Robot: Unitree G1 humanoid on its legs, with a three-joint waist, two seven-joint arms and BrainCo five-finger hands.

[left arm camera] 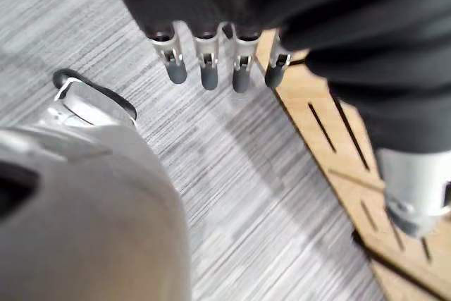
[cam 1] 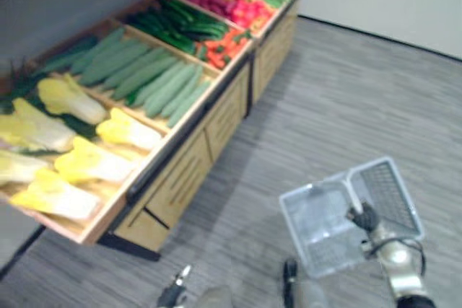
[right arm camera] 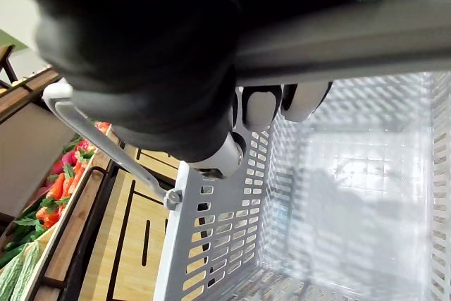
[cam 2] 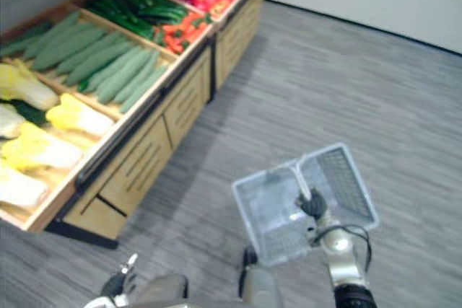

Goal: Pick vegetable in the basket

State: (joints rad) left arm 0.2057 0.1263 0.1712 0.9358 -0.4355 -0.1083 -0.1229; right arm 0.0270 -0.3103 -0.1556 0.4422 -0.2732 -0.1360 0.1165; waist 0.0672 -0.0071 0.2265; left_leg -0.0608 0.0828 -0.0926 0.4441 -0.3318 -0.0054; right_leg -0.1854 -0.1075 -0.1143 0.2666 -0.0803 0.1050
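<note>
The right hand (cam 2: 314, 205) is gripping the empty basket (cam 2: 346, 178) by its handle, the left hand (left arm camera: 204, 68) hanging slack, and with the vegetables (cam 1: 155, 77) lying close together on the stand (cam 1: 216, 113), approaching is probably risking a bump.

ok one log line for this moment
right hand: shut on basket handle | left hand: open, holds nothing | vegetables: on stand

No text, label, number or sign can be read anywhere here: nothing on the wooden vegetable stand (cam 1: 195, 164) and nothing on the walls of the grey plastic basket (cam 1: 321, 218).
</note>
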